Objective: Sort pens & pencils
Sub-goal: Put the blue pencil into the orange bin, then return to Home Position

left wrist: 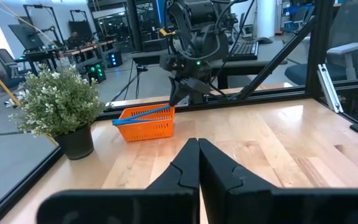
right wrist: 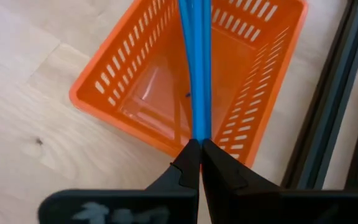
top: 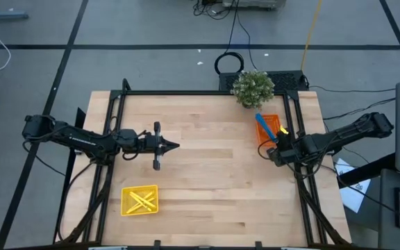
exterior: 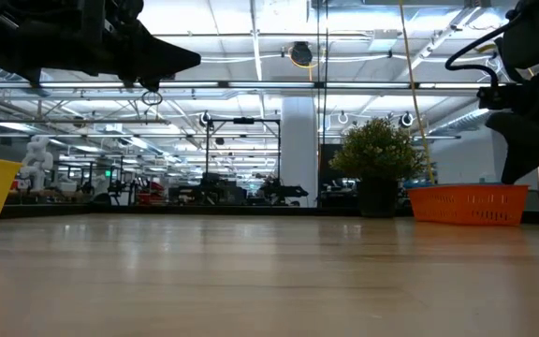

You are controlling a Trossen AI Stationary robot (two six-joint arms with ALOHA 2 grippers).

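Note:
Blue sticks (right wrist: 194,74) lie slanted in the orange tray (right wrist: 98,112) at the table's right far side, their upper ends leaning on its rim; I make out two side by side. From farther off the blue sticks (top: 264,126) run toward the tray's near edge. Yellow sticks (top: 142,201) lie crossed in the yellow tray (top: 127,206) near the left near corner. My right gripper (right wrist: 199,144) is shut, its tips just over the blue sticks' near ends at the tray's rim. My left gripper (top: 178,146) is shut and hovers above the table's middle-left. My right gripper's shut fingers (right wrist: 188,155) stand right over the near ends of the blue sticks (right wrist: 197,127) at the orange tray's near rim. The fingers hide those ends. I cannot tell whether they touch the sticks; no gap shows between the fingers.
A potted plant (top: 253,87) stands at the far edge, just beyond the orange tray. Dark frame rails (top: 294,118) run along the table's right side close to the tray and along the left side (top: 113,118). Bare wood (top: 214,173) lies between the two trays.

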